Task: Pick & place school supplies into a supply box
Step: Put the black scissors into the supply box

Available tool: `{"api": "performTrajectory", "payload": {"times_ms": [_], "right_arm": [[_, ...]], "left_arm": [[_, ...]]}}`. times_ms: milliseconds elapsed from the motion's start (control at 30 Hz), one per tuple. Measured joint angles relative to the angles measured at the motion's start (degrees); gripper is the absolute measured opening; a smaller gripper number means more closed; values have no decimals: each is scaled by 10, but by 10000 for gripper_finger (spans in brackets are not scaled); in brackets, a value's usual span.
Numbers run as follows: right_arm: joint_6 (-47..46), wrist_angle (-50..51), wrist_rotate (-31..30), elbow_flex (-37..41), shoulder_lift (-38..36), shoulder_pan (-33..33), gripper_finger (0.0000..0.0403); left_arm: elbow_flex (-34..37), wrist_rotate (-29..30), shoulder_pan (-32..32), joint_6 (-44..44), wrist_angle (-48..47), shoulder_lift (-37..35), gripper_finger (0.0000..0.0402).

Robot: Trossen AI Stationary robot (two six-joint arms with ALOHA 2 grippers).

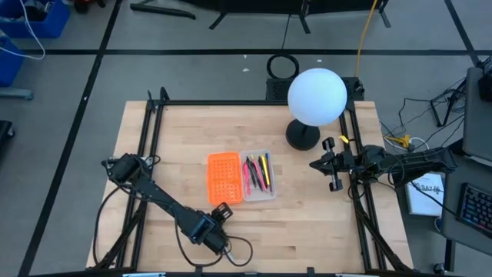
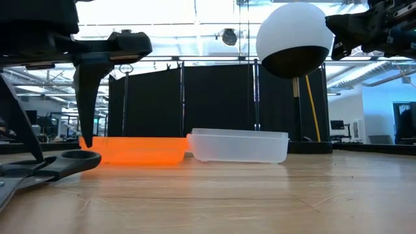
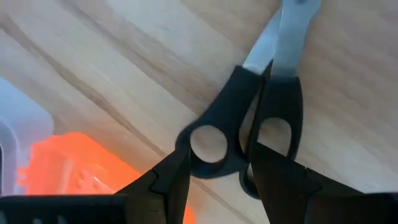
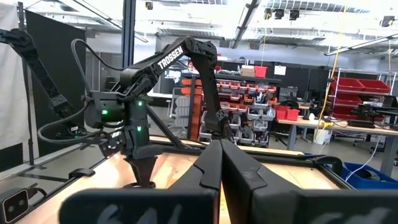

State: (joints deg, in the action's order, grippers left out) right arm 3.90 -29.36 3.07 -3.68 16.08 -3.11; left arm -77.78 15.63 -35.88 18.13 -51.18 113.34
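The silver scissors with black handles (image 3: 249, 124) lie flat on the wood near the table's near edge and show low at the left of the low view (image 2: 52, 162). My left gripper (image 3: 217, 171) is open and points down over them, one finger on either side of the handle loops. In the high view it (image 1: 221, 211) covers their handles. The supply box lies open behind it: the orange grid half (image 1: 224, 177) joined to the translucent tray (image 1: 265, 192). Pink, yellow and dark pens (image 1: 257, 173) lie in the tray. My right gripper (image 1: 315, 164) is shut and held high at the right. My left gripper comes from above, pointing down, with its fingers (image 3: 165, 186) astride the ring end of the scissors' handles (image 3: 208, 162). The scissors lie flat on the table. I cannot tell whether the fingers touch the handles.
A white globe lamp (image 1: 317, 96) on a black base (image 1: 302, 136) stands at the far right of the table, beside my right arm. Black frame rails (image 1: 150, 131) run along the table's left and right sides. Bare wood lies between the box and the near edge.
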Motion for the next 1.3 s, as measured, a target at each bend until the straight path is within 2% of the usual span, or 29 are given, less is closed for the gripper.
{"api": "performTrajectory", "payload": {"times_ms": [267, 667, 767, 1000, 1300], "right_arm": [[0, 0, 0, 0, 0, 0, 0], [0, 0, 0, 0, 0, 0, 0], [0, 0, 0, 0, 0, 0, 0], [0, 0, 0, 0, 0, 0, 0], [0, 4, 0, 0, 0, 0, 0]], "left_arm": [[19, -7, -7, 71, 44, 0, 175], [69, -29, -3, 82, 77, -4, 175], [72, -55, 0, 84, 99, -3, 174], [75, -152, 42, 23, 111, -3, 174], [114, -230, 72, 54, 169, -8, 173]]}}
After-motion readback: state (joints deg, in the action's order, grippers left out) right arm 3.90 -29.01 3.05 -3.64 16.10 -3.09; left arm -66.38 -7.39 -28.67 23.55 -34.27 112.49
